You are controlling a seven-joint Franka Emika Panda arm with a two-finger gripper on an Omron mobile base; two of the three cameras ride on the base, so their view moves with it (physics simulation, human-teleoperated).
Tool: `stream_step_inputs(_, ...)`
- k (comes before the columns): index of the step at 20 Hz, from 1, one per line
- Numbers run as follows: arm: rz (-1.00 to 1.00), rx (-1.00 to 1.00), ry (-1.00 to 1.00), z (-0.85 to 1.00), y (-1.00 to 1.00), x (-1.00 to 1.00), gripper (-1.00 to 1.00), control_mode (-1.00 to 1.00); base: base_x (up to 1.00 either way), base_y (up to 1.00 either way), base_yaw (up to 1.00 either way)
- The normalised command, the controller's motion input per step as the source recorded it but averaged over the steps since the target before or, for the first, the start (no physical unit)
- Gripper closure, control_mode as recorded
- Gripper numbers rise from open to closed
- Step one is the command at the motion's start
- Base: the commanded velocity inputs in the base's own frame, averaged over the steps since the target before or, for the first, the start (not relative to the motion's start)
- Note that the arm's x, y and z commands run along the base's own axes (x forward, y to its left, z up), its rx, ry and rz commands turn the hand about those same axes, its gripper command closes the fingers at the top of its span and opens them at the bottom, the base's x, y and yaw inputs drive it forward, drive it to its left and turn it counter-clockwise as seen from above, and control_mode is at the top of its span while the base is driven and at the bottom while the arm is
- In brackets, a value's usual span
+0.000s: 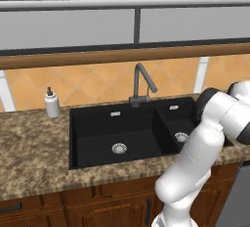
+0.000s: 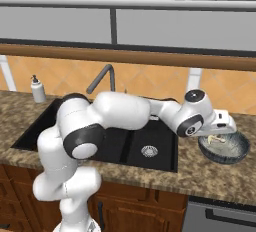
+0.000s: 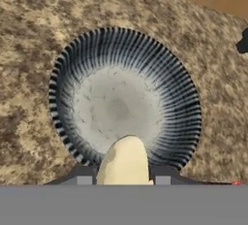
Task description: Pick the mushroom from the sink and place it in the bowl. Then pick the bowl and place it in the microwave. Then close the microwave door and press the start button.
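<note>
Jaws pinching the tiny pale cream mushroom, hovering right over the ribbed dark grey glassy bowl on the speckled counter. Could bounce out if dropped off-centre.

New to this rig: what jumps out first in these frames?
The white arm stretched right across the black sink, its end effector holding the pale mushroom just above the ribbed dark bowl on the granite counter right of the sink. In the hand view the bowl's grey floor is bare, so the mushroom is not yet dropped. The grey gooseneck faucet stands behind the basins.
</note>
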Motion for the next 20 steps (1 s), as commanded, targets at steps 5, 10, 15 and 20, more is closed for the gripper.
stream_step_inputs(5,0.00,0.04,0.00,-0.28,-0.02,0.26,-1.00,-1.00,0.00,0.00,0.00)
stream_step_inputs(10,0.00,0.01,0.00,-0.10,-0.01,0.35,-1.00,-1.00,0.00,0.00,0.00)
stream_step_inputs(15,0.00,0.00,-0.05,0.34,0.00,0.03,-1.00,-1.00,0.00,0.00,0.00)
stream_step_inputs(20,0.05,0.01,0.13,0.31,0.43,0.11,-1.00,-1.00,0.00,0.00,0.00)
